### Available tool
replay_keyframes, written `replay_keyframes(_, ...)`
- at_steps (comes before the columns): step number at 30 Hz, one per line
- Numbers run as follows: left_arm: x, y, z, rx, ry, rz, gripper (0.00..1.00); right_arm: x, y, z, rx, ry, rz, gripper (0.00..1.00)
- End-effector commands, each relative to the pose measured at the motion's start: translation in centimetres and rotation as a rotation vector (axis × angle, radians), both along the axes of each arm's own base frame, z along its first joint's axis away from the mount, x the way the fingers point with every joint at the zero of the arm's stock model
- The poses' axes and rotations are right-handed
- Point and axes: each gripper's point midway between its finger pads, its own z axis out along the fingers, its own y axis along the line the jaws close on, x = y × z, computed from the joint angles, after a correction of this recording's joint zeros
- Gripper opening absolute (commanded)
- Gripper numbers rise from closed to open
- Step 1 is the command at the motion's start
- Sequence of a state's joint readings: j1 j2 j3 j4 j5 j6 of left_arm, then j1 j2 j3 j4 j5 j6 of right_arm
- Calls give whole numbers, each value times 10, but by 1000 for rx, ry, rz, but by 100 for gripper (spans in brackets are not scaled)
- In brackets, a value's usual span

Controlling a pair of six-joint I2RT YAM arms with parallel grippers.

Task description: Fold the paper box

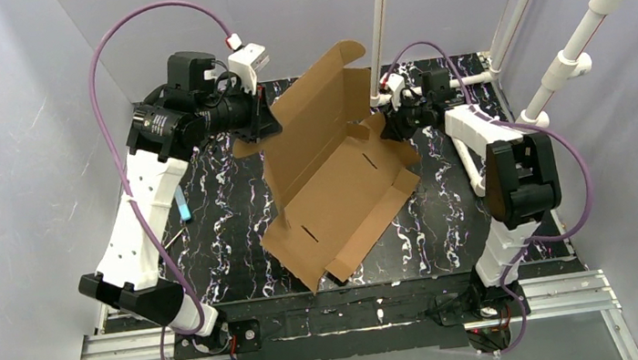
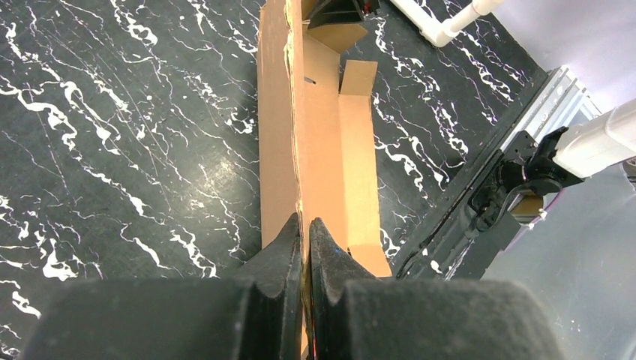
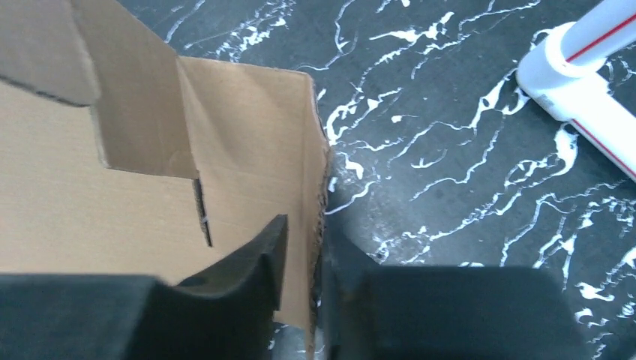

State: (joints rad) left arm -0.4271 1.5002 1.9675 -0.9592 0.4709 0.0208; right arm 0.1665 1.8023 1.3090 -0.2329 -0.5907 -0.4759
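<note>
- Black marbled table [image 1: 213, 248] — the paper box [image 1: 335, 187] sits mid-table, half formed: one big panel raised, front flaps flat, tabs seemingly not tucked.
- Left gripper [image 2: 305, 244] is clamped on the raised panel's edge.
- Right gripper [image 3: 304, 247] straddles a side wall — whether it grips, I cannot tell.

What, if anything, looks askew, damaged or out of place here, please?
The paper box lies askew, one panel pinched and raised by the left fingers. Its wall edge between the right fingers looks frayed. A small blue item lies loose left of it.
</note>
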Motion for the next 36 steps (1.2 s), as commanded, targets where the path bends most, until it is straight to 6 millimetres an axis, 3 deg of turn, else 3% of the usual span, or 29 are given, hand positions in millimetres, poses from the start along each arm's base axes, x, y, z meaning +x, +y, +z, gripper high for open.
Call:
replay_keyframes(1, -4, 8, 26, -12, -91, -4, 0, -2, 23, 48, 108, -158, 121, 12)
replay_keyframes(2, -1, 9, 27, -1, -108, 0, 0, -5, 25, 56, 124, -199, 130, 2)
replay_keyframes(3, 1, 12, 30, 8, -127, 8, 0, -9, 24, 60, 133, -227, 127, 1)
replay_keyframes(7, 14, 23, 48, 49, -229, 40, 0, 0, 28, 106, 210, -386, 81, 1)
replay_keyframes(13, 20, 16, 75, 10, -333, 7, 0, 15, 44, 140, 364, -519, 17, 1)
replay_keyframes(17, 14, 5, 70, -34, -297, -52, 0, 17, 55, 133, 416, -557, -14, 1)
replay_keyframes(22, -1, -7, 48, -71, -200, -133, 0, 6, 46, 109, 508, -605, -93, 1)
replay_keyframes(26, -12, -8, 38, -79, -167, -162, 0, -2, 41, 84, 497, -580, -118, 1)
replay_keyframes(36, -26, -9, 20, -86, -108, -198, 0, -28, 33, 53, 431, -572, -99, 1)
